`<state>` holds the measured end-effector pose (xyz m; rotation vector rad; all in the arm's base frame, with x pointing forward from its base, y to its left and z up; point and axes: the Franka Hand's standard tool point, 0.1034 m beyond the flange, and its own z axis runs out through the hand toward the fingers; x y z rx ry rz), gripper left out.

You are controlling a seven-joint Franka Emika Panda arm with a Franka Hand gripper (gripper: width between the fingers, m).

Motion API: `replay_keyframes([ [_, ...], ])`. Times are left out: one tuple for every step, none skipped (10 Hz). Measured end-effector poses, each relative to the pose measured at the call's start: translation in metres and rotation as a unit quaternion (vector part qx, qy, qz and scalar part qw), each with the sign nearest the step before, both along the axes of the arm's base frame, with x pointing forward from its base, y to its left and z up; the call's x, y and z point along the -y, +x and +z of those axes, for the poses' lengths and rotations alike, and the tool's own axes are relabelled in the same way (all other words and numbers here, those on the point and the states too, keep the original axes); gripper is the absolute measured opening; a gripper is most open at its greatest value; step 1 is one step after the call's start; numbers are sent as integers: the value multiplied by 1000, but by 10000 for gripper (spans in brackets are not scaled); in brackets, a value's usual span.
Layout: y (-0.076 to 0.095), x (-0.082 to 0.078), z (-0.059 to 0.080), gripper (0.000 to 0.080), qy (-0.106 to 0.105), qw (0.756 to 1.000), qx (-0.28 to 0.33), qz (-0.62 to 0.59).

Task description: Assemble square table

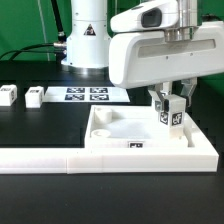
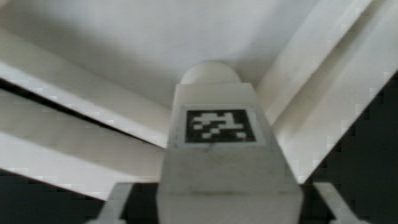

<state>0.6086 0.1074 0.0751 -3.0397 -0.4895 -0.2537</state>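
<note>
Plainly, in the exterior view the hand point(image 1: 169, 110) pinches a tagged leg point(image 1: 171, 116) standing in the tabletop's corner socket at that view's right. Any sideways offset or twist could seat the leg crooked. The arm point(image 1: 160, 50) points straight down. In the wrist view the leg point(image 2: 221, 130) seems centred in the grip, though blurred.

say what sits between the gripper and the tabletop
A white tagged leg, clamped in the gripper, stands in the tabletop's corner socket; nothing else. Exterior and wrist views both show it.
</note>
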Motion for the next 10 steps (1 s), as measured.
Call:
replay_keyframes([
  [0, 1, 0, 290, 6, 999, -3, -36],
  [1, 3, 0, 290, 17, 995, -7, -99],
  [2, 4, 1, 290, 28, 988, -7, -153],
  [3, 5, 1, 290, 39, 977, -5, -208],
  [3, 6, 1, 291, 45, 969, -7, -243],
  [3, 5, 1, 291, 54, 953, -11, -298],
  [3, 5, 1, 291, 60, 940, -14, -335],
  [3, 3, 1, 293, 65, 927, -17, -370],
  [2, -1, 1, 294, 72, 907, -21, -414],
  [1, -5, 1, 294, 78, 887, -25, -455],
])
